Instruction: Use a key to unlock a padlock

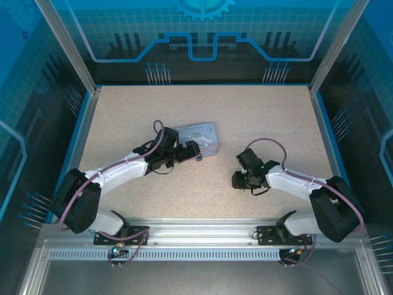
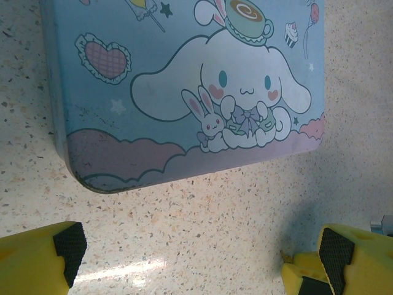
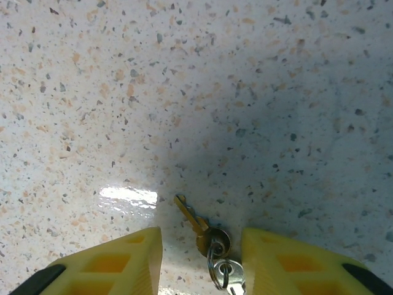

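Note:
A small brass key (image 3: 191,219) lies flat on the speckled table, on a ring (image 3: 215,264) with a second, silver key (image 3: 232,278). My right gripper (image 3: 202,255) is low over it, open, one yellow finger (image 3: 123,261) on each side and neither touching it; from above it sits right of centre (image 1: 241,179). A tiny grey piece that looks like the padlock (image 1: 200,158) lies by the near right corner of the tin and shows at the edge of the left wrist view (image 2: 384,224). My left gripper (image 2: 199,249) stands wide open over bare table just short of the tin.
The pale blue tin (image 2: 184,80) with a white cartoon dog lies flat near the table's middle (image 1: 198,134), right in front of the left gripper. Aluminium posts and blue walls enclose the table (image 1: 245,117).

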